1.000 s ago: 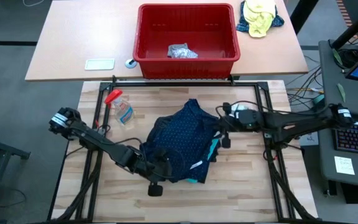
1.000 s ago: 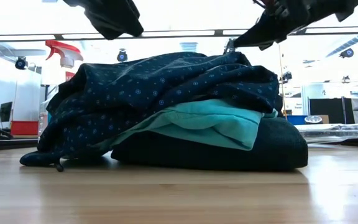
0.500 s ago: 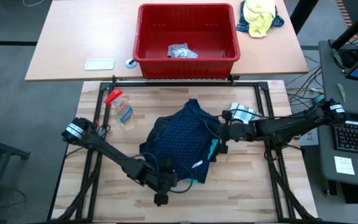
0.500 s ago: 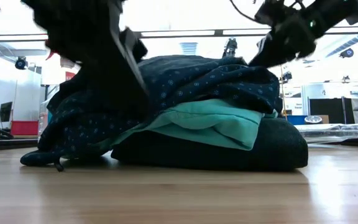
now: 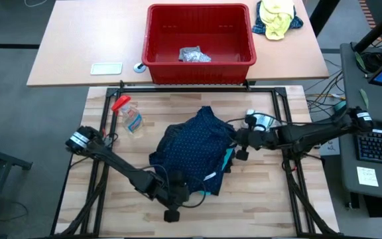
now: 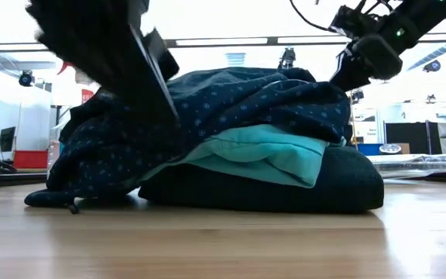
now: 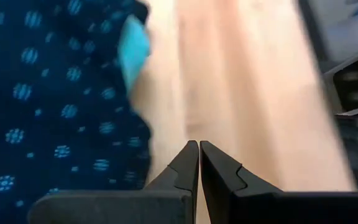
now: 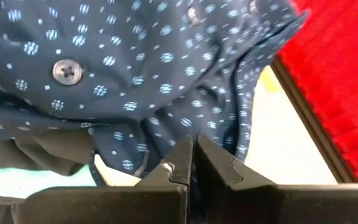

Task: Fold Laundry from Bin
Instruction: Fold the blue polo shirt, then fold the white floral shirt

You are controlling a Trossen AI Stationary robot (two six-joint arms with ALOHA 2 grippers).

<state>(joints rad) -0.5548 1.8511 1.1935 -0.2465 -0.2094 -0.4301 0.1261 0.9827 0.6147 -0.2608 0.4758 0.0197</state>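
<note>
A pile of laundry (image 5: 194, 156) lies mid-table: a navy shirt with tiny dots (image 6: 207, 108) on top, a turquoise garment (image 6: 269, 155) under it, and a dark garment (image 6: 347, 186) resting on the wood. My left gripper (image 7: 199, 150) is shut and empty, low at the pile's near edge (image 5: 188, 191). My right gripper (image 8: 192, 148) is shut and empty at the navy shirt's right side (image 5: 236, 141). The red bin (image 5: 199, 43) stands on the far table with a light grey garment (image 5: 194, 55) in it. My left gripper lies beside the navy shirt's near edge (image 7: 123, 155), pointing steeply down and toward the table's right. Whether it touches the cloth cannot be told. My right gripper's shut fingertips stand at the navy shirt's right part (image 8: 166, 124), coming from the right and slanting down. Touch cannot be told.
A spray bottle with a red trigger (image 5: 128, 114) lies on the table's left part. A yellow-and-blue cloth bundle (image 5: 277, 18) and a white flat object (image 5: 106, 68) lie on the far table. Bare wood (image 5: 264, 192) shows around the pile.
My left gripper has gone from above the pile toward the table's near edge and down to the pile's near side. My right gripper has come down and toward the near edge, to the navy shirt's right side.
</note>
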